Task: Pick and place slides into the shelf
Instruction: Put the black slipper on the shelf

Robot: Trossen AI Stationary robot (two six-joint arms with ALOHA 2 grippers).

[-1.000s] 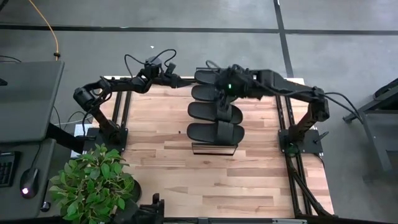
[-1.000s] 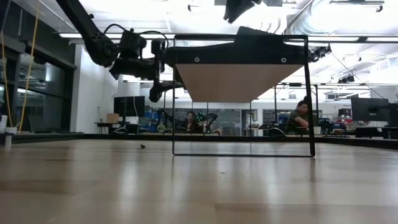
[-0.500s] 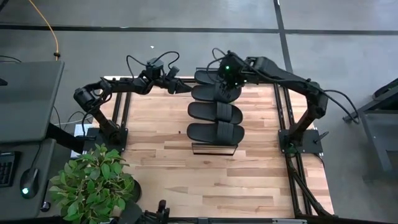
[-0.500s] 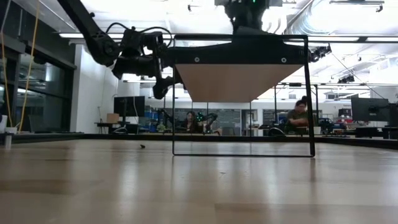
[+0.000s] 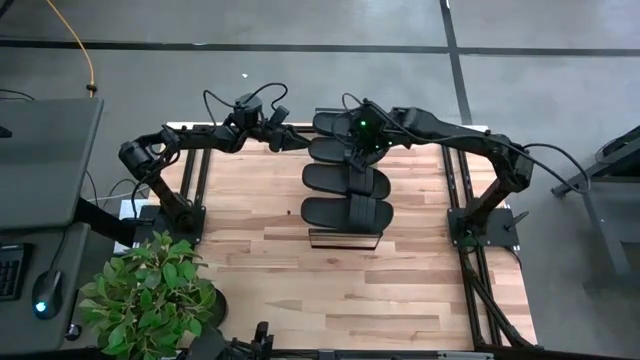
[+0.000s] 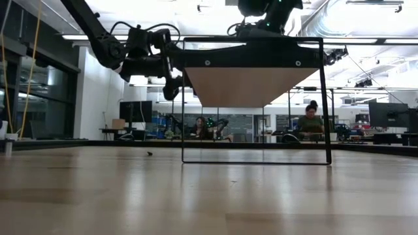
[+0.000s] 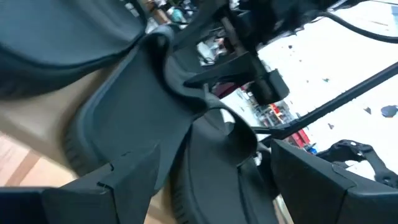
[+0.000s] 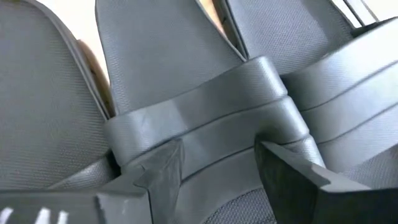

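Both arms reaching in over the shelf (image 5: 345, 238) and its row of 4 slides (image 5: 346, 181)

The right gripper (image 5: 356, 148) is hanging over the 2nd slide from the far end, its arm stretching in from the right edge of the table (image 5: 260, 270); its fingers (image 8: 152, 171) are standing apart astride the strap, and whether they are pressing it cannot be told. The left gripper (image 5: 292, 141) is hovering just beside the far slides, arm extended across, fingers spread wide, gripping nothing.
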